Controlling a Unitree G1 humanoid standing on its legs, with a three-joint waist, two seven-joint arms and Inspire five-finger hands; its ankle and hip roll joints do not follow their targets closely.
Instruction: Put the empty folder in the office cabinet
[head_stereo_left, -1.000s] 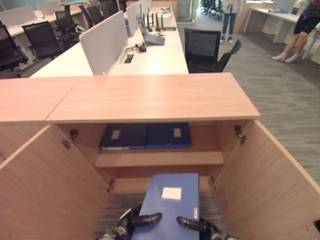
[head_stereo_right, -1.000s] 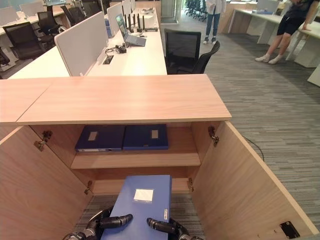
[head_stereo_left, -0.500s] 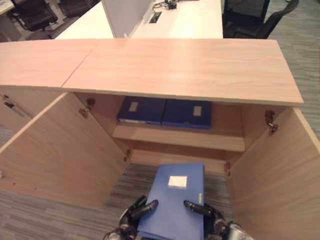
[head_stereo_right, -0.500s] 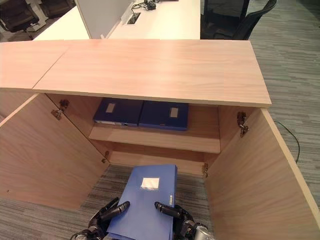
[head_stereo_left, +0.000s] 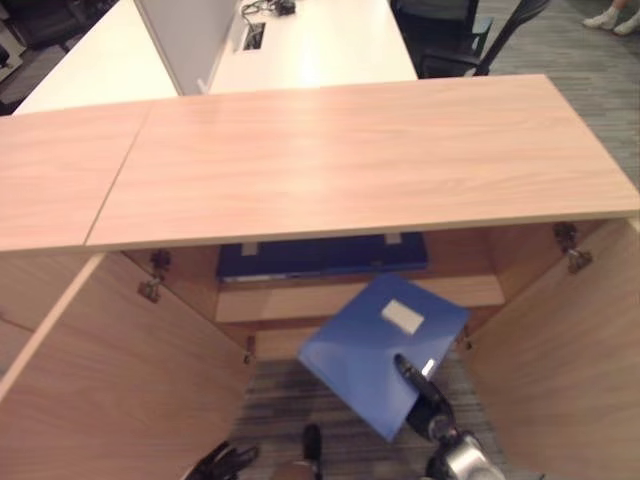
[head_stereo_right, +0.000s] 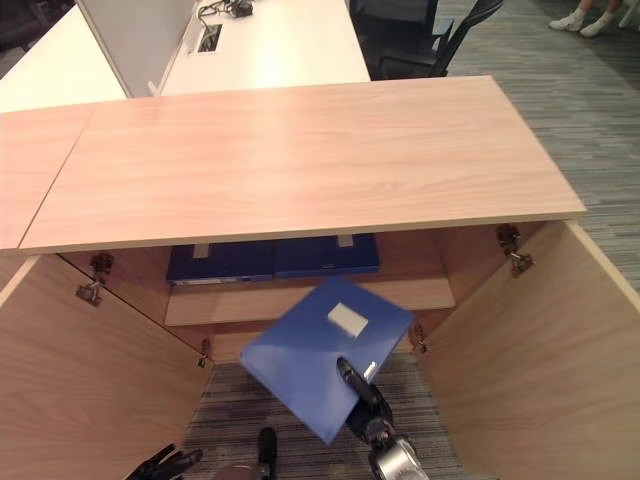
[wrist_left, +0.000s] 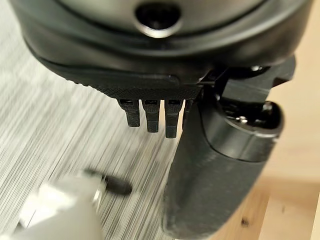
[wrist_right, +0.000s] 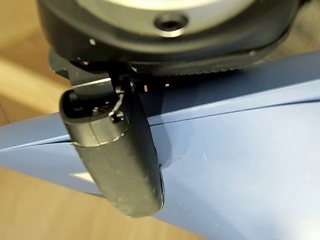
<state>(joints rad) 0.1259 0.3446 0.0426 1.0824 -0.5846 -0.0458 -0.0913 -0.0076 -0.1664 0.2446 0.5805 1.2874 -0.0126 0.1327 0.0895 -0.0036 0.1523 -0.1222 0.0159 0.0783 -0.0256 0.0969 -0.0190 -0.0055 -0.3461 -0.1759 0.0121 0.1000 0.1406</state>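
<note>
Low to the left of the open light-wood office cabinet (head_stereo_left: 330, 170), the left robot hand (head_stereo_left: 222, 462) hangs with fingers loosely spread, holding nothing. The flat blue folder with a white label (head_stereo_left: 385, 345) tilts before the cabinet's lower opening, long axis slanting toward its shelf, pinched at its right edge by the right robot hand (head_stereo_left: 420, 390), thumb on top.

Two dark blue binders (head_stereo_right: 272, 258) lie side by side; a white desk (head_stereo_left: 300, 45) stands behind.
</note>
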